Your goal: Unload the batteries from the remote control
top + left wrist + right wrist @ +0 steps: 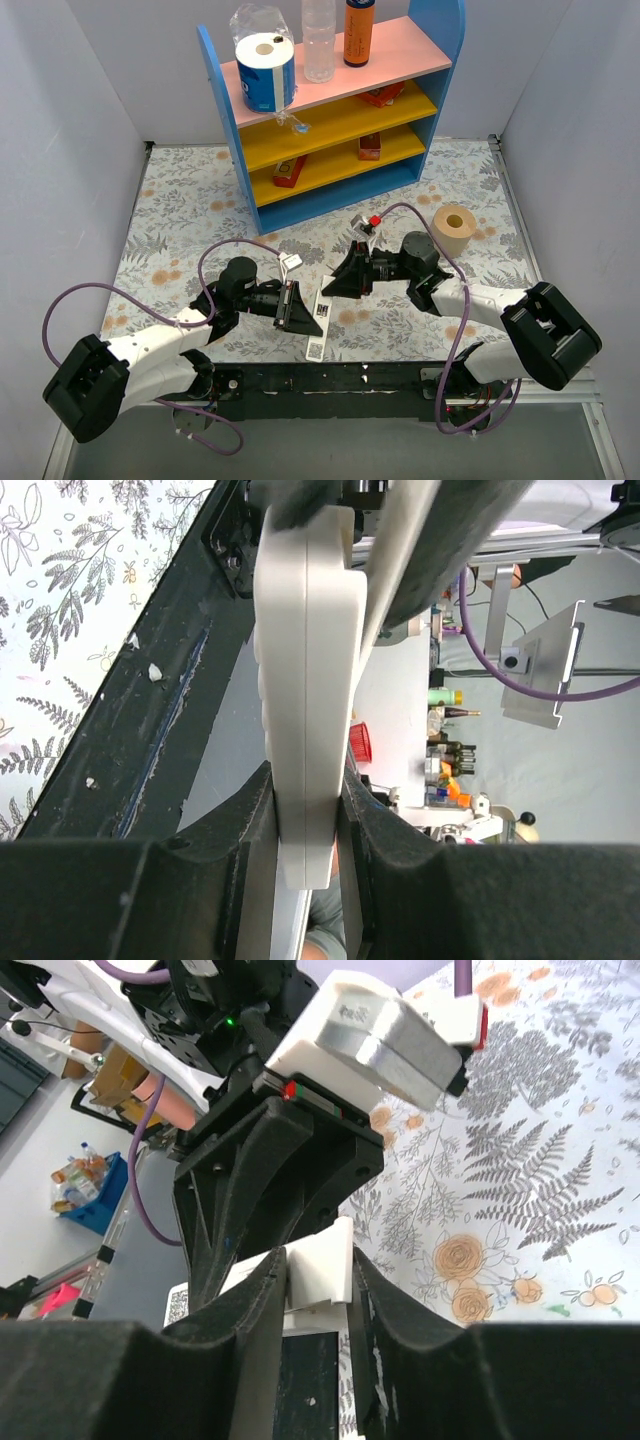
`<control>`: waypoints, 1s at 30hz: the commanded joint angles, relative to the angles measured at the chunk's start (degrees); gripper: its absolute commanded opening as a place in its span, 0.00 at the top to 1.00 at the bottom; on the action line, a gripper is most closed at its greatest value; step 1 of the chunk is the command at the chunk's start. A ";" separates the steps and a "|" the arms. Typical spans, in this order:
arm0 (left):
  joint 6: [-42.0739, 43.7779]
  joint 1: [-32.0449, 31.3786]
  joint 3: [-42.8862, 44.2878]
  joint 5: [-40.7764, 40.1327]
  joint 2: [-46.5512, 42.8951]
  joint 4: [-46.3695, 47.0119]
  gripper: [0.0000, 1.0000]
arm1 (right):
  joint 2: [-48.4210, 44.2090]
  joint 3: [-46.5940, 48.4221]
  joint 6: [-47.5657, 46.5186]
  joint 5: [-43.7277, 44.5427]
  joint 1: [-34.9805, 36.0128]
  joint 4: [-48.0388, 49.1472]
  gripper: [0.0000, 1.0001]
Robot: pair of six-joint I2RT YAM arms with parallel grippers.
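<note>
The white remote control (320, 322) is held between both grippers well above the table's near middle. My left gripper (300, 308) is shut on its long sides; in the left wrist view the remote (305, 680) stands edge-on between the fingers (240, 830). My right gripper (345, 282) is shut on the remote's far end, a white stepped piece (325, 1260) between the black fingers (262, 1300). I cannot tell whether this piece is a cover. The left gripper's body (270, 1170) shows just beyond it. The batteries are hidden.
A blue shelf (425, 110) with yellow and pink boards stands at the back, carrying a bagged paper roll (265, 72), a clear bottle (318, 40) and an orange bottle (358, 30). A tape roll (455, 225) lies at the right. A black bar (330, 380) runs along the near edge.
</note>
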 commanded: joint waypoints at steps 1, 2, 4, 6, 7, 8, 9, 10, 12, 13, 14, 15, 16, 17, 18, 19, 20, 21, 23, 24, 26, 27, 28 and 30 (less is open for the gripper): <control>-0.26 0.17 1.60 1.20 0.34 -1.32 1.00 | -0.09 -0.98 2.35 0.92 -1.40 10.98 0.76; -0.09 0.17 1.78 1.29 0.60 -1.23 1.00 | 0.44 -1.25 3.66 0.40 -2.01 14.30 0.75; 0.26 0.17 2.39 1.20 1.04 -1.41 1.00 | 1.14 -1.34 7.18 -0.74 -2.54 17.13 0.68; 0.44 0.17 2.66 0.94 1.83 -1.58 1.00 | 2.20 -0.99 9.37 -2.06 -2.98 19.42 0.72; 0.61 0.17 2.83 0.85 2.01 -1.76 1.00 | 2.37 -1.07 9.82 -2.06 -3.07 20.04 0.82; 0.61 0.17 2.92 0.77 2.45 -1.93 1.00 | 2.55 -1.07 10.26 -1.89 -3.34 20.40 0.87; 0.61 0.17 3.01 0.68 2.62 -2.11 1.00 | 2.64 -1.16 10.61 -1.71 -3.51 20.49 0.90; 0.61 0.08 3.10 0.50 2.71 -2.37 1.00 | 2.72 -1.16 10.88 -1.36 -3.69 20.31 0.98; 0.44 0.08 3.10 0.15 2.80 -2.90 1.00 | 2.64 -1.16 10.79 -1.10 -4.21 19.79 0.99; 0.70 0.17 3.27 -0.46 2.80 -3.34 1.00 | 2.55 -1.33 10.79 -0.92 -4.30 19.61 0.99; 1.05 0.17 3.62 -0.81 2.72 -3.78 1.00 | 2.46 -1.51 10.62 -0.57 -4.74 19.43 0.99; 1.40 0.26 3.97 -1.34 2.54 -5.26 1.00 | 2.38 -1.60 10.53 -0.31 -5.01 19.08 0.99; 1.67 0.35 4.24 -2.30 2.45 -6.32 1.00 | 2.37 -1.69 10.35 0.74 -5.18 17.25 0.99; 2.36 0.52 4.50 -4.31 2.45 -7.63 1.00 | 1.85 -1.69 9.92 1.62 -5.97 15.76 0.99; 2.89 0.78 5.46 -5.90 2.62 -10.87 1.00 | 1.41 -1.51 9.30 2.67 -6.32 13.13 0.97; 3.51 1.74 5.99 -7.39 2.89 -12.90 1.00 | 0.97 -1.34 8.43 5.03 -6.67 7.45 0.93; 4.12 2.28 6.69 -10.54 3.33 -15.01 1.00 | -0.42 -0.38 5.81 6.45 -6.94 2.95 0.92; 5.26 3.41 7.92 -12.23 3.68 -19.64 1.00 | -1.22 0.67 4.04 8.29 -6.94 -2.05 0.91; 6.06 4.30 8.98 -15.82 4.21 -23.54 1.00 | -3.67 4.53 -2.78 14.27 -6.94 -19.73 0.86; 6.41 5.17 9.86 -19.41 4.12 -27.04 1.00 | -4.39 5.77 -4.66 16.20 -6.85 -24.90 0.84; 6.33 6.40 10.30 -22.95 3.42 -30.05 1.00 | -6.23 8.14 -8.09 21.56 -6.85 -38.84 0.75; 6.15 8.24 10.39 -25.40 3.24 -32.84 1.00 | -6.67 9.90 -9.93 23.41 -6.77 -43.63 0.72; 6.15 9.48 10.31 -25.95 3.15 -33.83 1.00 | -7.11 10.70 -10.30 27.08 -6.68 -47.59 0.65; 6.33 13.15 10.13 -27.09 2.89 -36.20 1.00 | -7.82 12.19 -9.78 30.35 -5.98 -58.98 0.63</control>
